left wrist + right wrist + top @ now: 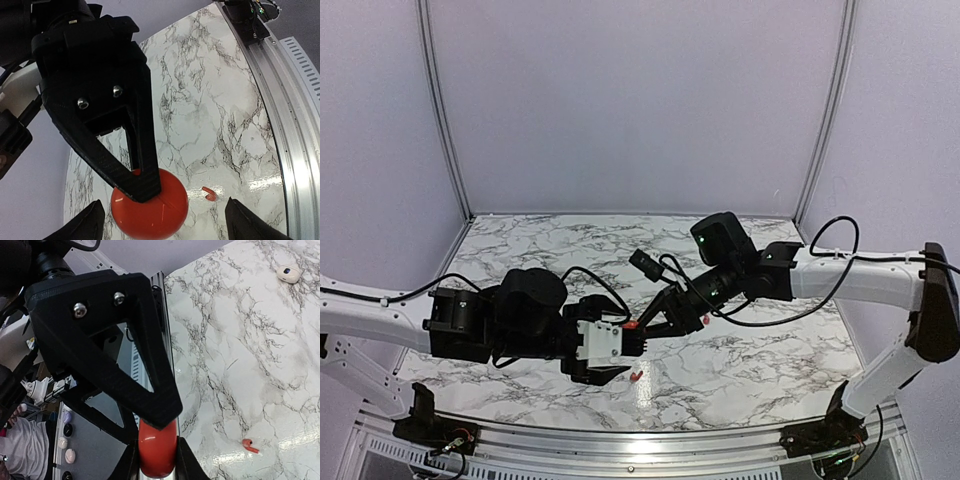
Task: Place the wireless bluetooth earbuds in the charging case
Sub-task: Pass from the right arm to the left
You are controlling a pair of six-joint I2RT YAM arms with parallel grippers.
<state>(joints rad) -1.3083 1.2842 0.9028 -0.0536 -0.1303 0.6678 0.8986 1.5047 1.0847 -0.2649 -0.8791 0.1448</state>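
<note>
The red round charging case (pixel 157 447) is clamped edge-on between my right gripper's (pixel 158 456) two fingers, above the table. In the left wrist view the case (pixel 160 212) hangs between my left gripper's (pixel 162 217) wide-open fingertips, which do not touch it, and a right finger presses on its top. In the top view the case (pixel 631 324) is a small red spot where the left gripper (pixel 623 356) and right gripper (pixel 647 326) meet. One red earbud (pixel 209 194) lies on the marble, also seen in the right wrist view (pixel 250 445) and the top view (pixel 636 376). The second earbud lies on the marble by my right gripper in the top view.
A small white object with a dark spot (pixel 289 273) lies farther off on the marble table (pixel 750 350). The metal rail of the table's near edge (pixel 295 125) runs close to the earbud. Both arms cross over the table's middle.
</note>
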